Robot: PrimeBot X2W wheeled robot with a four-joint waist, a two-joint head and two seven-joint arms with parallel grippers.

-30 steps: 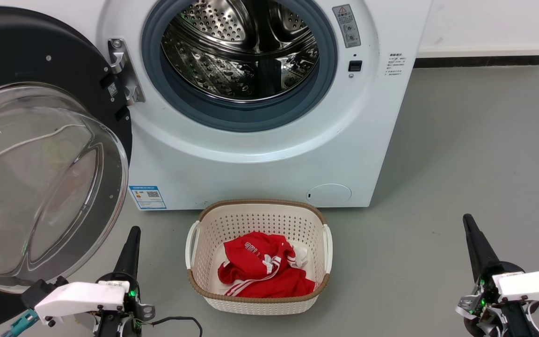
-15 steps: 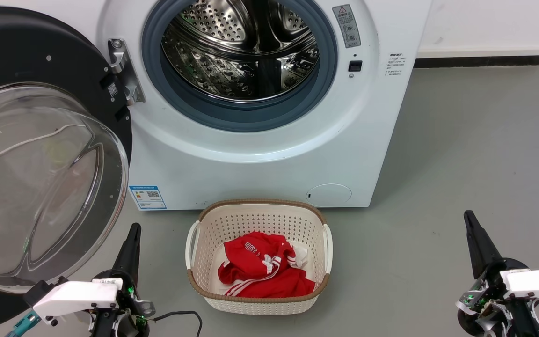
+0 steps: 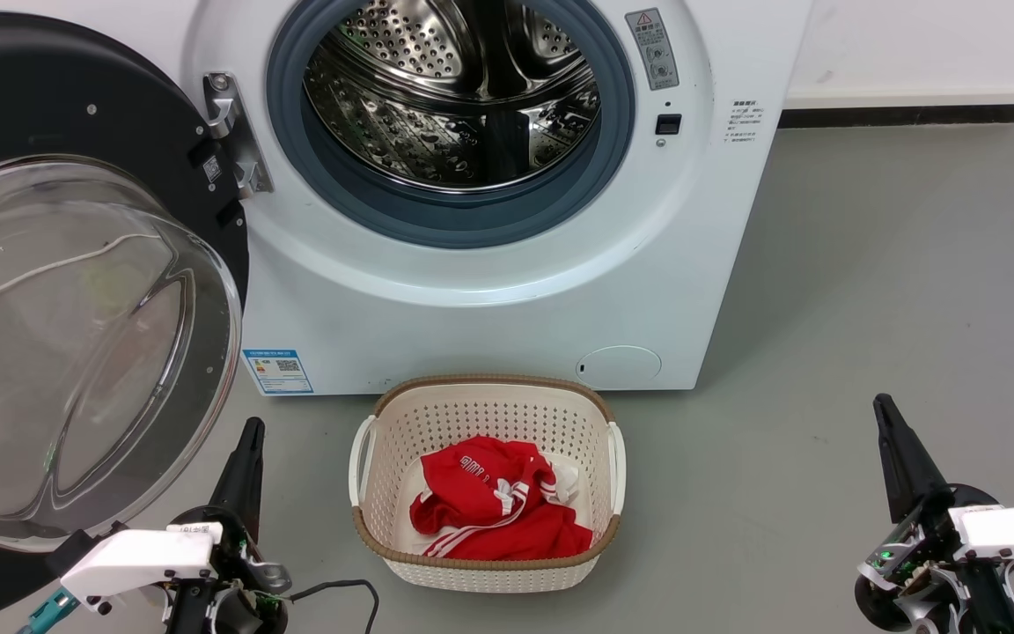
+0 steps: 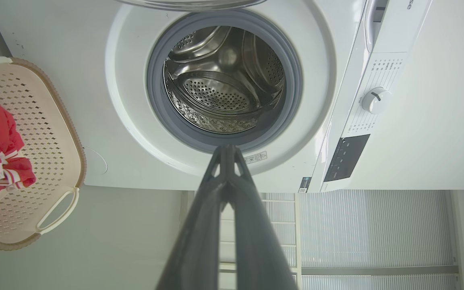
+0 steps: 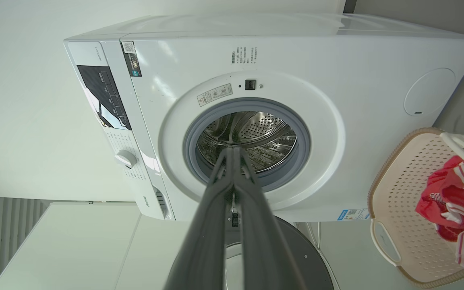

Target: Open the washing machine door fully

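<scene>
Door: the washing machine door (image 3: 84, 291) hangs from its hinge (image 3: 230, 132) left of the opening, swung wide, with its bowl bulging toward the robot (a round disc, so no long axis).
Materials: glossy black rim, smooth clear glass; perforated steel drum (image 3: 454, 97) inside a grey rubber ring (image 3: 445, 220).
Left gripper (image 3: 252, 431): fingers pressed together, empty, near the door's lower edge.
Right gripper (image 3: 884, 409): fingers together, empty, above the floor.
Basket: cream perforated laundry basket (image 3: 489, 383) holding a red garment (image 3: 494, 502).

White washer (image 3: 489, 317); black door (image 3: 49, 106) w/ clear glass; perforated steel drum (image 3: 454, 97); cream lattice basket (image 3: 401, 440); red garment (image 3: 494, 511), white stripes.
</scene>
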